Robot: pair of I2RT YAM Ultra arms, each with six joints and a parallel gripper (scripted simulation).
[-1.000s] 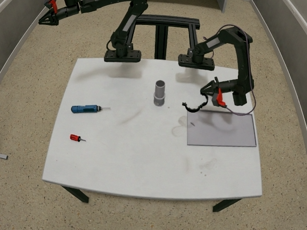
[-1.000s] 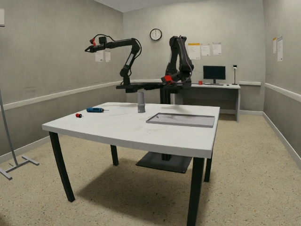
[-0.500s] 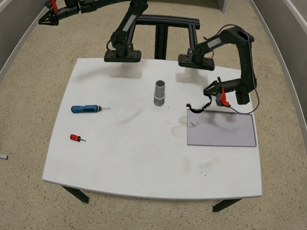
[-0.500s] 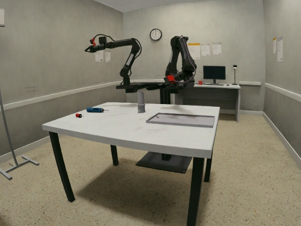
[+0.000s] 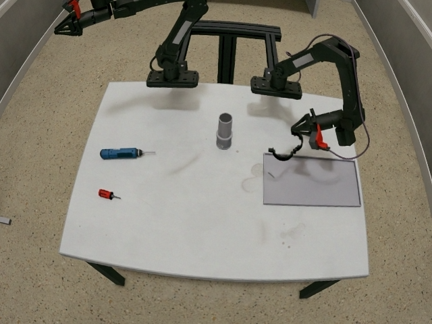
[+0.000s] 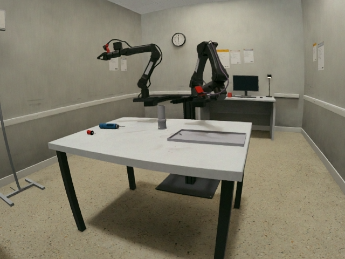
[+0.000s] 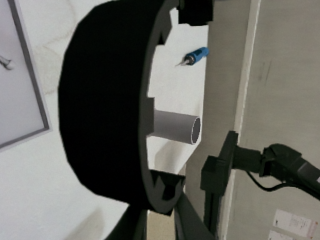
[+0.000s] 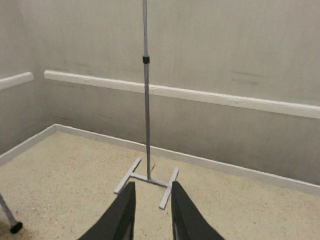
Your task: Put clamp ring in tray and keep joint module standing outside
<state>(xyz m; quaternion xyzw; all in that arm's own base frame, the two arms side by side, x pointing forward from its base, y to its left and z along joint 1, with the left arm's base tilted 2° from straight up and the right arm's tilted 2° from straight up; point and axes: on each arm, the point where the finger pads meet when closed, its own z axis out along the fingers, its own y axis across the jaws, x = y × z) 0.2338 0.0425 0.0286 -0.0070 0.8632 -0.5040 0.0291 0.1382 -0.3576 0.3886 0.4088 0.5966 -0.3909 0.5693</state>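
My left gripper is shut on one end of the black, open C-shaped clamp ring. The ring hangs in the air by the back left corner of the grey tray; its height is hard to tell. The joint module stands upright on the table outside the tray, with the grey link tube upright in it. The ring hides the module in the left wrist view. My right gripper is slightly open and empty, raised far from the table.
A small screw lies in the tray near its left side. A blue power driver and a short red screwdriver lie at the table's left. The module stands between driver and tray.
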